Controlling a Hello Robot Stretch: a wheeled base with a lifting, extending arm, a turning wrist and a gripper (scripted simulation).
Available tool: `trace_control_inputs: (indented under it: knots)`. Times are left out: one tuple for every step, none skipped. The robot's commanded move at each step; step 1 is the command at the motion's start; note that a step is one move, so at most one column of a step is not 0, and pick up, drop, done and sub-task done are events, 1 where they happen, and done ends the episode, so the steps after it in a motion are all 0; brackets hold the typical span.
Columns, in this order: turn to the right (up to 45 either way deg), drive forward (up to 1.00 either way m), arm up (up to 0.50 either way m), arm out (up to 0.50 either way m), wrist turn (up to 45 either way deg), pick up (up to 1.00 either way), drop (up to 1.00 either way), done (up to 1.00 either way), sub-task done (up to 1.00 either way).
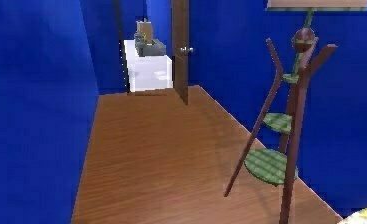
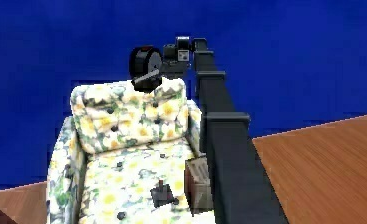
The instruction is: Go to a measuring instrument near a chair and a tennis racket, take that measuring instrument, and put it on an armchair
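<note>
A round dark thing [image 2: 141, 62] with a pale band, which may be the measuring instrument, hangs at the far end of my gripper [image 2: 154, 72], clear of every surface, so the gripper holds it. It hangs against the blue wall, just above the back of a floral armchair [image 2: 121, 125] in white, yellow and green. The dark arm bar [image 2: 226, 140] rises along the armchair's right side. On the seat lie a small dark object [image 2: 161, 193] and a brown boxy thing [image 2: 200, 180].
In the forward view a wooden floor [image 1: 151, 150] runs between blue walls to an open brown door [image 1: 180, 50] and a white cabinet [image 1: 148, 68] with a box on top. A wooden stand [image 1: 281, 130] with green shelves is close at the right.
</note>
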Motion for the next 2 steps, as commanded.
trace_control_inputs:
  knots:
    - [0.0, 0.0, -0.38, 0.0, 0.0, 0.0, 0.0, 0.0, 0.0]
    - [0.0, 0.0, -0.32, 0.0, 0.0, 0.0, 0.0, 0.0, 0.0]
